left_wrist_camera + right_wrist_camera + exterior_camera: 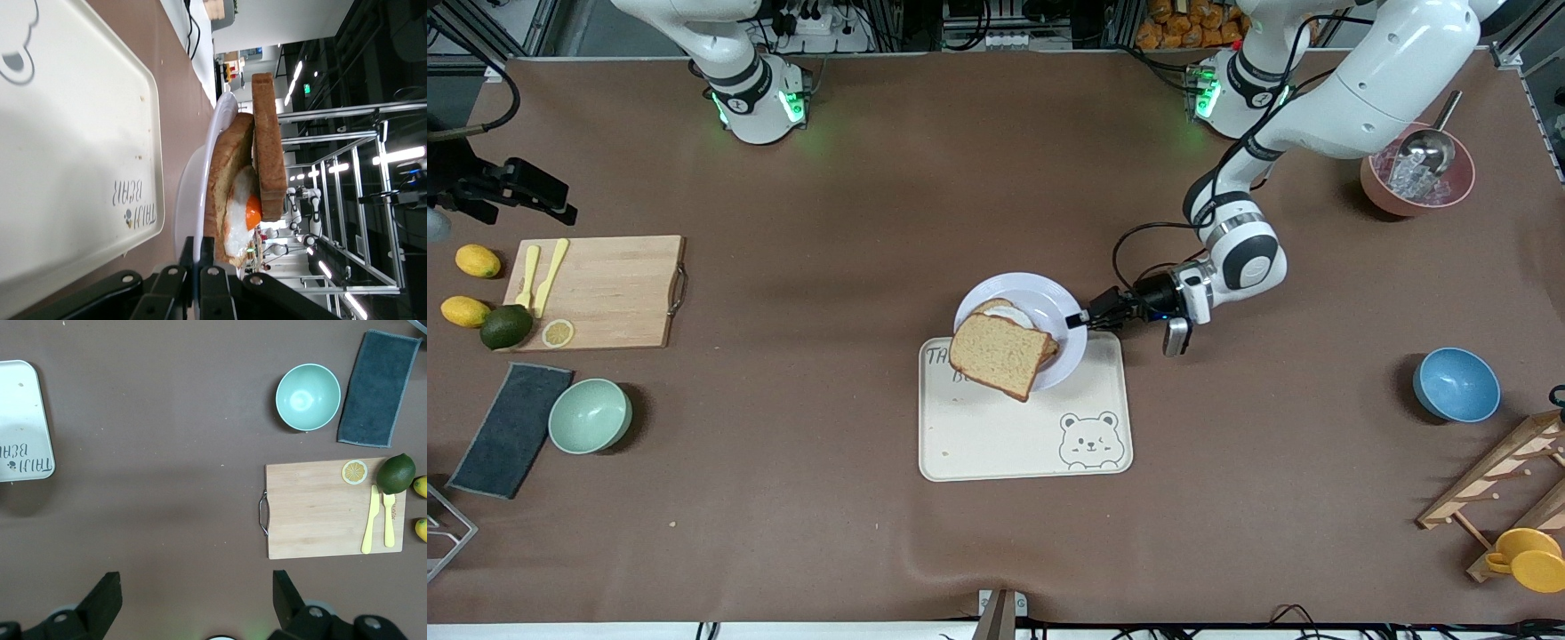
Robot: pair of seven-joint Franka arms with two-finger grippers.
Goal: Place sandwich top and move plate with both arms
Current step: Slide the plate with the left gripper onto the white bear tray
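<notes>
The pale plate (1040, 307) is gripped at its rim by my left gripper (1083, 321), which is shut on it; the left wrist view shows the fingers (205, 250) clamped on the rim (193, 193). On the plate lies a bread slice with a fried egg (248, 212). The plain sandwich top (999, 355) lies on it, skewed and overhanging toward the front camera; it also shows in the left wrist view (269, 147). The plate overlaps the farther edge of the cream bear tray (1023, 436). My right gripper (195, 580) is open and empty, high over bare table.
A wooden cutting board (600, 292) with yellow cutlery, an avocado and lemons lies toward the right arm's end, with a green bowl (590, 415) and dark cloth (511, 429). A blue bowl (1456, 384), a pink ice bowl (1416, 182) and a wooden rack (1494, 498) stand toward the left arm's end.
</notes>
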